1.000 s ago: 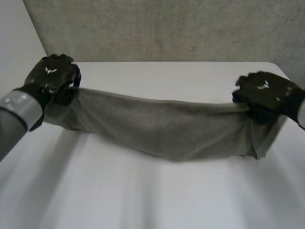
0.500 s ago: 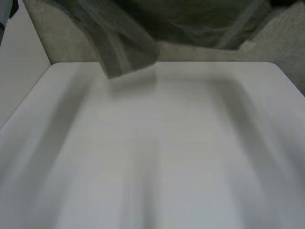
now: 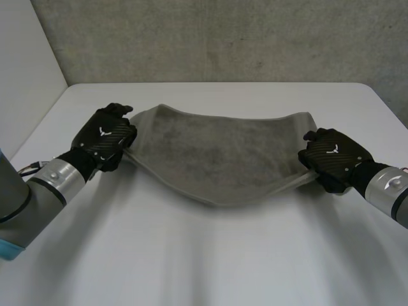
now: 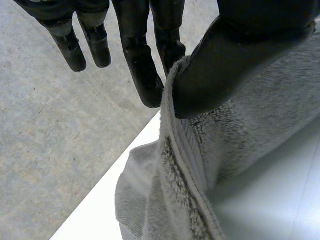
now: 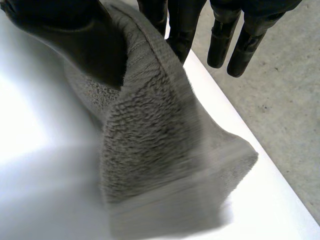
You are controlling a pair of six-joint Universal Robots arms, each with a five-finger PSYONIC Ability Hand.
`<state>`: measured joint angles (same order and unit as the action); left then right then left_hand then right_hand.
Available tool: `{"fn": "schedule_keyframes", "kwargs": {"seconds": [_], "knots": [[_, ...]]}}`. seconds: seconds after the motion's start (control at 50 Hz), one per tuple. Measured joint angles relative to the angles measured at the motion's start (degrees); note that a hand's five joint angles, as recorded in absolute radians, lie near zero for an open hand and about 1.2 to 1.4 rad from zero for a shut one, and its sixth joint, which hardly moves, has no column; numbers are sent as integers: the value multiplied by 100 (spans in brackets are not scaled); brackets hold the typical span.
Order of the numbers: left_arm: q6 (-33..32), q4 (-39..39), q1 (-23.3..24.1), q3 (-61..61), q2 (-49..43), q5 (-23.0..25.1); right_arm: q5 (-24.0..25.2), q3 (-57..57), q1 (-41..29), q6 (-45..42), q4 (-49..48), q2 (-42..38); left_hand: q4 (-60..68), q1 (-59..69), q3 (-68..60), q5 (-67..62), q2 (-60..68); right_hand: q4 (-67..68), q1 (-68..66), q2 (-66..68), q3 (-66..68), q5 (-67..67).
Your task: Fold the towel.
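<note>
Both ends of a grey towel (image 3: 223, 150) are pinched and held low over a white table (image 3: 204, 255), with the cloth spread wide between the robot's two arms.

At the towel's left end, the left hand (image 3: 105, 135) grips the short edge near the corner closest to the robot. The left wrist view shows its thumb pressing the hem against one straight finger, while the remaining fingers (image 4: 70, 45) stand straight and clear of the cloth. From that pinch the hem drops away to the towel's far left corner, which rests on the table. The grey left arm (image 3: 38, 191) reaches in from the towel's near left side.

Across the middle, the towel's near edge sags in a curve between the two grips, and its far edge runs nearly straight. Whether the sagging middle touches the table cannot be told. A grey concrete wall (image 3: 223, 38) rises beyond the towel's far edge.

At the towel's right end, the right hand (image 3: 333, 159) has the same kind of hold. Its wrist view shows the thumb clamping the bunched edge against the fingers behind the cloth, with two other fingers (image 5: 235, 45) straight and off the fabric. Past that grip the towel's right end folds down toward the table.
</note>
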<state>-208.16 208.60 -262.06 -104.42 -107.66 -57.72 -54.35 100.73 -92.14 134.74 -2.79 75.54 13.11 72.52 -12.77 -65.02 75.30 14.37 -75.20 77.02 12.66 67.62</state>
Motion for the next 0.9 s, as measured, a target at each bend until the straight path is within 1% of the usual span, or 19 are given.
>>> {"fn": "schedule_keyframes", "kwargs": {"seconds": [0.16, 0.32, 0.46, 0.56, 0.58, 0.7, 0.74, 0.84, 0.9], "knots": [[14, -519, -83, 12, 489, -30, -31, -6, 204, 57, 179, 532, 0, 0, 0, 0, 0, 0, 0, 0, 0, 0], [44, -1336, -224, 12, 1190, -18, 71, -69, 379, 78, 783, 1357, 0, 0, 0, 0, 0, 0, 0, 0, 0, 0], [47, -1969, -322, -79, 1761, -5, 302, -130, 565, 53, 1311, 1963, 0, 0, 0, 0, 0, 0, 0, 0, 0, 0], [58, -2408, -427, -252, 2327, 70, 621, -342, 912, 47, 1842, 2359, 0, 0, 0, 0, 0, 0, 0, 0, 0, 0], [71, -2510, -449, -294, 2474, 112, 746, -414, 1038, 37, 2025, 2429, 0, 0, 0, 0, 0, 0, 0, 0, 0, 0], [260, -2894, -494, -398, 2889, 326, 1288, -578, 1597, -146, 2711, 2516, 0, 0, 0, 0, 0, 0, 0, 0, 0, 0], [350, -2964, -500, -401, 2921, 371, 1397, -557, 1718, -276, 2833, 2463, 0, 0, 0, 0, 0, 0, 0, 0, 0, 0], [502, -2995, -507, -351, 2712, 396, 1457, -478, 1811, -634, 2952, 2152, 0, 0, 0, -1, 0, 0, 0, 0, 0, 0], [528, -2965, -482, -207, 2253, 356, 1301, -510, 1711, -885, 2958, 1735, 0, 0, 0, 0, 0, 0, 0, 0, 0, -1]]}}
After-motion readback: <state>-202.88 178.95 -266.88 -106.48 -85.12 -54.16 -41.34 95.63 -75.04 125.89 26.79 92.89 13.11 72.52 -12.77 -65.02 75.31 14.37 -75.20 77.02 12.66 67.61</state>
